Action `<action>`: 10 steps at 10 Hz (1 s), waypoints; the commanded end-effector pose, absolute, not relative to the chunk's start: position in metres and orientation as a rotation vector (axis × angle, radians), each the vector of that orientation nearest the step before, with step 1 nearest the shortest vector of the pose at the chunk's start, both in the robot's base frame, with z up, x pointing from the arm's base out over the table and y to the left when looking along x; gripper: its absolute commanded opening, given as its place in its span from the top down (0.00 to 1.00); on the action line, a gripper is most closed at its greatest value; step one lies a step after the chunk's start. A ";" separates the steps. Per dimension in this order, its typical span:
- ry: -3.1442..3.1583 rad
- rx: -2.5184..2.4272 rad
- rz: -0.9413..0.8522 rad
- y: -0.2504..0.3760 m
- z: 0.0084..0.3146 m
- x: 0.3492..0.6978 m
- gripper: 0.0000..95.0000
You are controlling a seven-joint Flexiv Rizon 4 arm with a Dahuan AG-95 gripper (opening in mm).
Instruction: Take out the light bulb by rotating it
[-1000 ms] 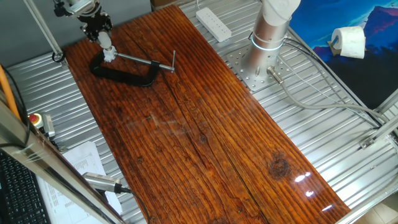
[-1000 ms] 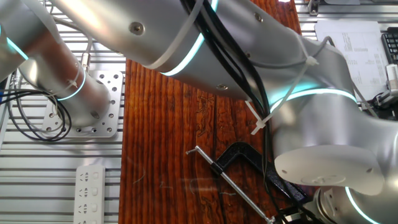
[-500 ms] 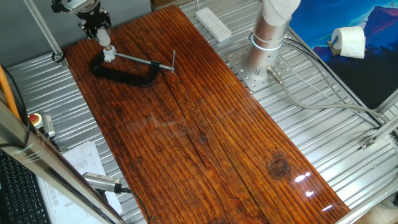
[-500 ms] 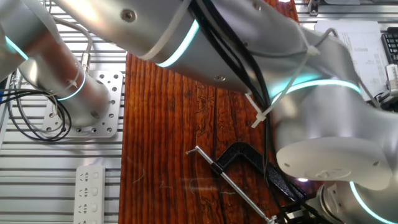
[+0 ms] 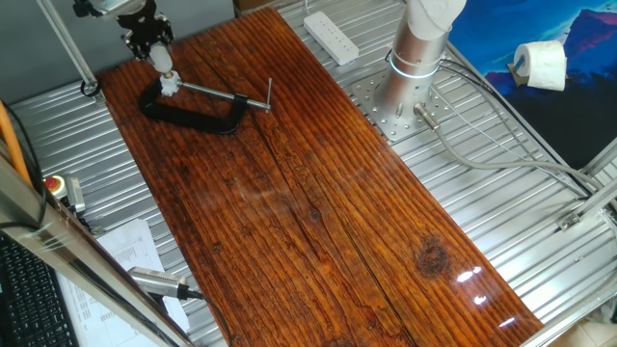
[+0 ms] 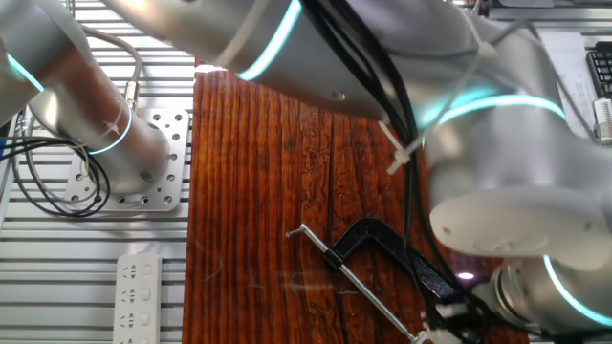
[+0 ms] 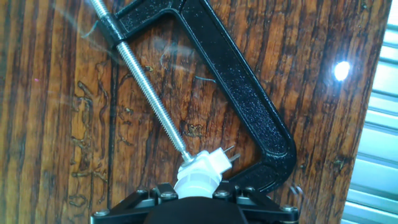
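Both end effector (image 5: 164,69) fingers around light bulb (image 5: 166,77)

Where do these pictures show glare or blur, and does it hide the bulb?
One fixed view: glare patches on the wood near the bottom right, far from the bulb, which is small but sharp. The other fixed view: the arm up close is blurred and covers the bulb. Hand view: a bright spot right of the clamp; the bulb stays clear.
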State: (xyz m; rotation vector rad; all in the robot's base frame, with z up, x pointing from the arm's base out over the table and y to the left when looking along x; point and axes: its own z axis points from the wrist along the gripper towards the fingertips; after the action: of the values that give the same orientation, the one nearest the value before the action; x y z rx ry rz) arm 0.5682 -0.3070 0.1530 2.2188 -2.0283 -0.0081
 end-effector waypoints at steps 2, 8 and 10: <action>-2.254 2.103 0.015 -0.286 0.152 0.571 1.00; -2.275 2.197 -0.019 -0.260 0.156 0.587 1.00; -2.219 2.294 -0.053 -0.246 0.158 0.593 1.00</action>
State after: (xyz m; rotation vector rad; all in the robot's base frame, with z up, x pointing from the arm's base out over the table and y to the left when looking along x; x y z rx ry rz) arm 0.5904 -0.2513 0.1569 2.2503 -2.2557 -0.0363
